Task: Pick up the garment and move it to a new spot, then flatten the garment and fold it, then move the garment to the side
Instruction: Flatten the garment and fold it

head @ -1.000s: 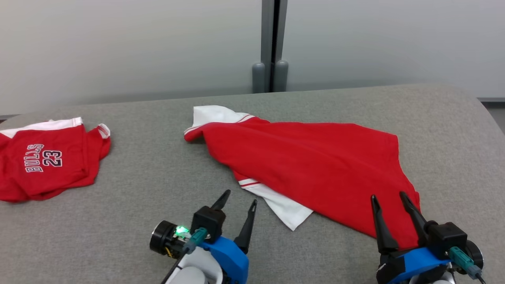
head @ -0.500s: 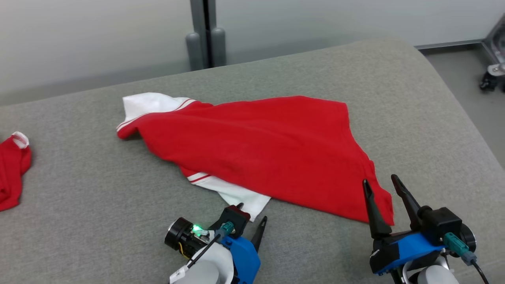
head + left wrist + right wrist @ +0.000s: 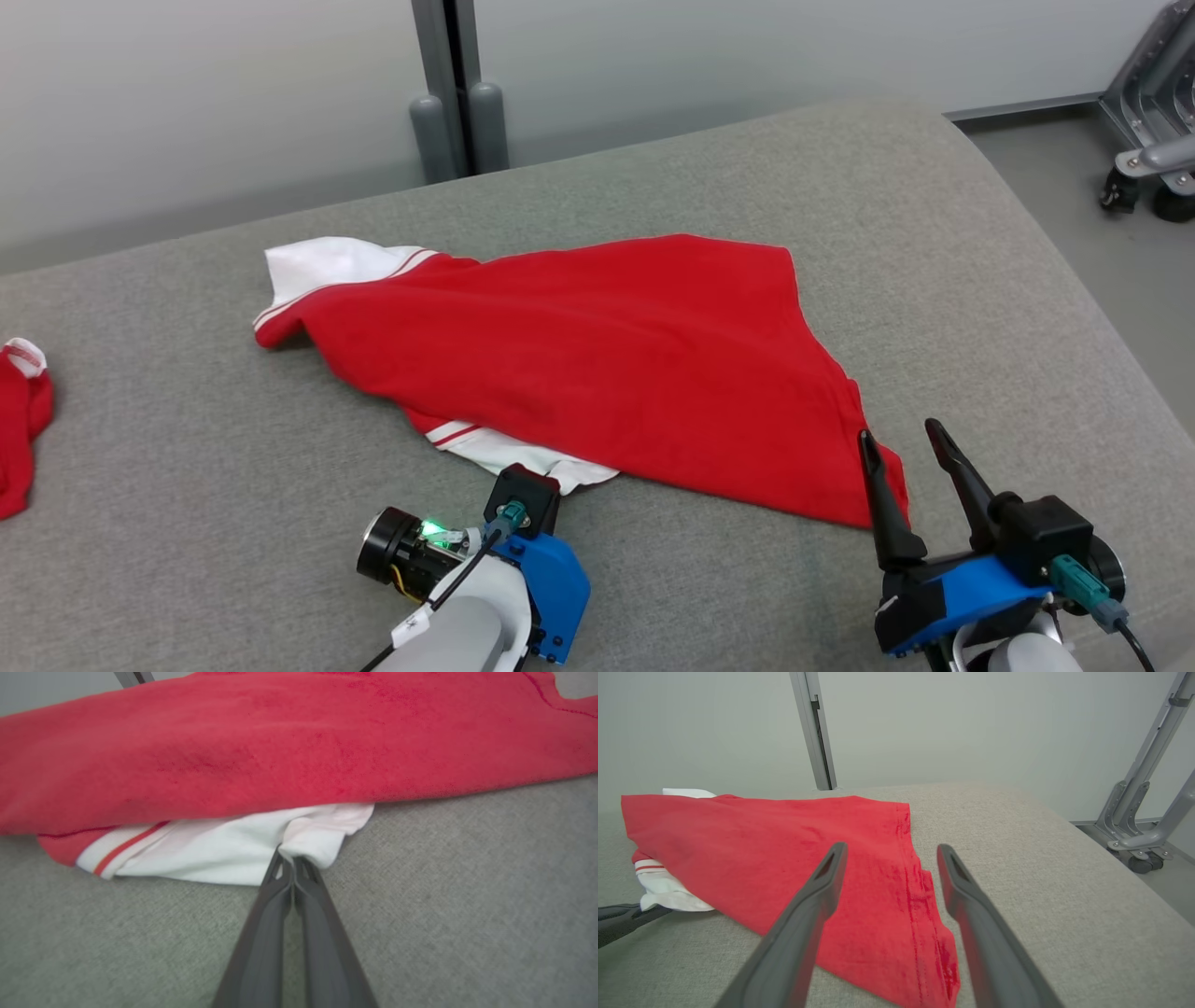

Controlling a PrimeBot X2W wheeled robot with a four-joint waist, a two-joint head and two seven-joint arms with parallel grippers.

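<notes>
- My left gripper (image 3: pixel 292 861) has just shut. A second ago its fingers stood apart, short of the cloth. Now the left wrist view shows them pressed together on the edge of the white sleeve (image 3: pixel 224 849), which bunches up at the tips.
- My right gripper (image 3: pixel 898 431) has not changed. Its fingers are still spread wide, over the near right corner of the garment (image 3: pixel 597 364).
- The head camera has swung right. The second red garment (image 3: pixel 23 420) has slid to the picture's left edge and a wheeled frame (image 3: pixel 1148 159) has come in at the upper right. Neither has itself moved.
- The garment lies crumpled on the grey padded surface (image 3: pixel 187 467), a little right of centre, with one white sleeve at its far left and the pinched one at its near edge.
- I judge the pick-up half begun: one hold is made, the right hold is not yet, and nothing is lifted.
- In the head view my left fingertips are hidden behind the gripper's own body.
- I cannot tell how many layers of sleeve I have pinched, or how deep the bite goes.
- I cannot tell whether my right fingertips touch the cloth or hang just above it.
- The second garment is cut off at the frame edge, and the main garment's front is turned under, out of sight.
</notes>
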